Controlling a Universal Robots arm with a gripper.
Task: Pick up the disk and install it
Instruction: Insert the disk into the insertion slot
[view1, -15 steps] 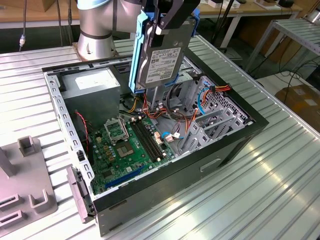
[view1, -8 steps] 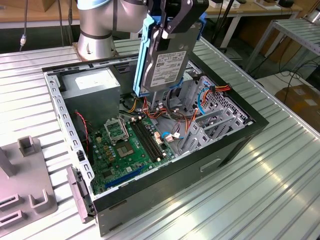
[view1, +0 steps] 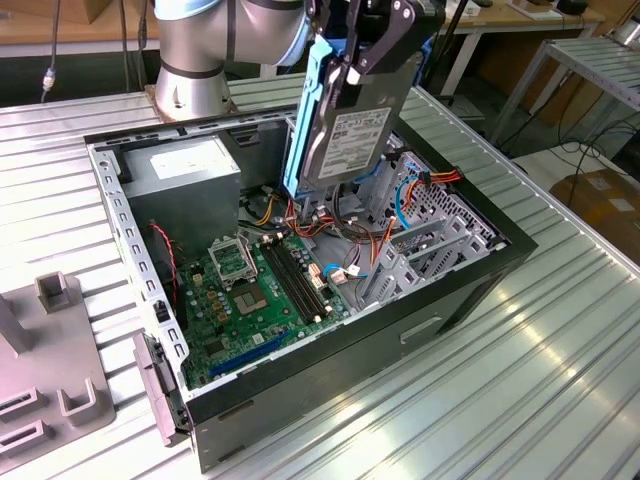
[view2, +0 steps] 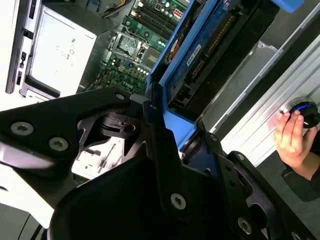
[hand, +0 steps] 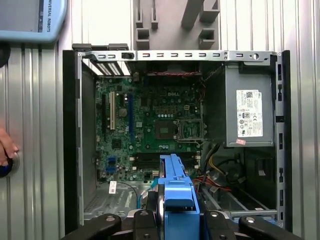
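Disk (view1: 352, 130) clamped edge-up between fingers (view1: 380, 45), hanging over open computer case (view1: 330, 375), above cable-filled end by drive cage (view1: 435, 215). Upright hold probably lets it drop straight into slot; not seated yet.

Exterior view: high, oblique, mid-distance, facing down over corner of open computer case (view1: 330, 365). First wrist view: straight down into case from above. Second wrist view: close behind gripper (view2: 175, 120), tilted along disk (view2: 220, 50). All share motherboard (hand: 150, 120).
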